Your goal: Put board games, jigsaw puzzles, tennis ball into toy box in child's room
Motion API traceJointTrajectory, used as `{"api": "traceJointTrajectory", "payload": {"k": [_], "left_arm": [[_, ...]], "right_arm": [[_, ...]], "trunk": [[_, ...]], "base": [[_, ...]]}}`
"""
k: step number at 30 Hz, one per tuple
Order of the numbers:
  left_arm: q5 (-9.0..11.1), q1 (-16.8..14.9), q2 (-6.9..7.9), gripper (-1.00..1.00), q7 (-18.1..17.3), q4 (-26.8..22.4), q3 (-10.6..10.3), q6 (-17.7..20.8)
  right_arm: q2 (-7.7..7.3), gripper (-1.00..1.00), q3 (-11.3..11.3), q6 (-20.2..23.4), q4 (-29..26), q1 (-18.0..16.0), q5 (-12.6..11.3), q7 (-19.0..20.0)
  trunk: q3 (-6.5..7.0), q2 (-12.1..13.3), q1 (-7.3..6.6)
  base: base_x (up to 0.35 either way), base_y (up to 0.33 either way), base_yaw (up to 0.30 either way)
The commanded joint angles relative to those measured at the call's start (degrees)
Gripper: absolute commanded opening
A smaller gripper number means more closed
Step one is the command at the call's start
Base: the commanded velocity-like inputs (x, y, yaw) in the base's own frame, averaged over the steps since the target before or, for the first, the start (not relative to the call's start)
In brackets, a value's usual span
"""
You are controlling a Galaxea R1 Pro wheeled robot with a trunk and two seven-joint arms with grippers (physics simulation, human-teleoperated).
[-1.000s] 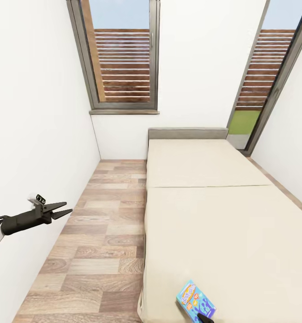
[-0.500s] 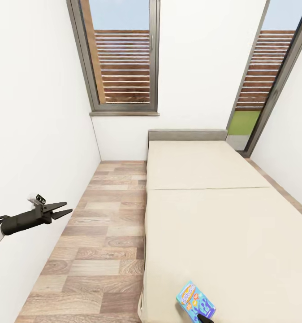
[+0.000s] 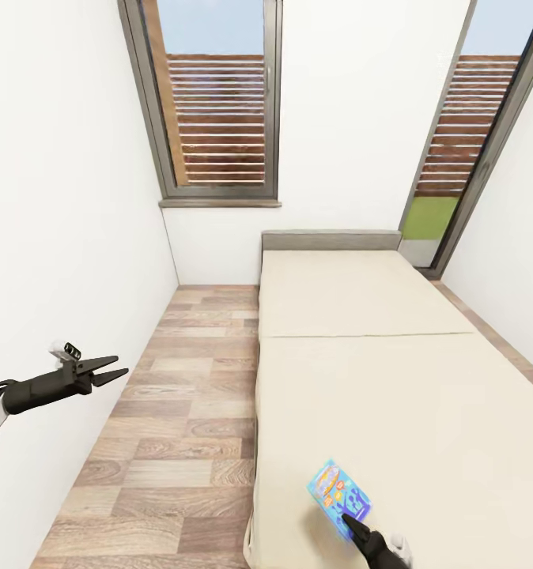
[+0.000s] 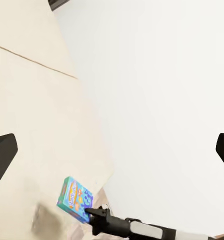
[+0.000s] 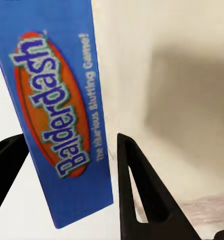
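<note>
Head view: right hand [image 3: 353,525] grips blue board game [image 3: 338,490] above bed [image 3: 393,395] (left hand [image 3: 112,370] parted).

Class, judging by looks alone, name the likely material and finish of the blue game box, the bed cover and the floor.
Blue game box: probably printed cardboard, slightly glossy, with sharp lettering. Bed cover: likely matte cream fabric, with a seam across it. Floor: wood-look planks with grain; real wood or laminate is unclear.

The bed [image 3: 393,395] and right pincer [image 3: 360,528] run off the frame's edge.

I'm in a home bedroom: cream bed [image 3: 393,395] with grey headboard [image 3: 331,239], wood-plank floor [image 3: 171,427], white walls, tall dark-framed windows [image 3: 216,103].
</note>
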Motion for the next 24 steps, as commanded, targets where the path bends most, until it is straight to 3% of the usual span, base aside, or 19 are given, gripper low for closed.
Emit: {"api": "traceJointTrajectory", "payload": {"k": [1, 4, 6, 10, 17, 24], "left_arm": [[0.06, -0.02, 0.04, 1.00, -0.21, -0.01, -0.07, 0.62], [0.06, -0.02, 0.04, 1.00, -0.21, -0.01, -0.05, 0.62], [0.06, -0.02, 0.04, 1.00, -0.21, -0.01, -0.04, 0.62], [0.06, -0.02, 0.04, 1.00, -0.21, -0.01, -0.04, 0.62], [-0.01, -0.02, -0.03, 1.00, -0.21, -0.01, 0.12, 0.62], [-0.06, -0.02, -1.02, 1.00, -0.21, -0.01, 0.14, 0.70]], "right_arm": [[0.97, -1.00, -0.06, 0.43, -3.06, -0.01, 0.14, -0.45], [2.48, -1.00, 0.75, 1.88, -10.52, -0.44, 0.04, -2.89], [3.33, -1.00, 1.58, 7.82, -18.93, -3.30, -0.28, -9.08], [4.89, -1.00, 1.88, 12.12, -24.87, -7.16, -0.69, -14.06], [5.67, -1.00, 2.57, 13.95, -27.68, -10.39, -0.79, -15.04], [5.16, -1.00, 4.19, 16.49, -28.78, -9.96, -0.74, -10.75]], "trunk": [[0.12, 0.39, -0.23], [0.66, 1.59, -0.89], [1.02, 2.39, -1.32], [1.74, 4.00, -2.20], [2.99, 6.80, -3.74], [4.25, 9.61, -5.28]], "base": [[0.000, 0.000, 0.000], [0.000, 0.000, 0.000], [0.000, 0.000, 0.000], [0.000, 0.000, 0.000], [0.000, 0.000, 0.000], [0.000, 0.000, 0.000]]}}
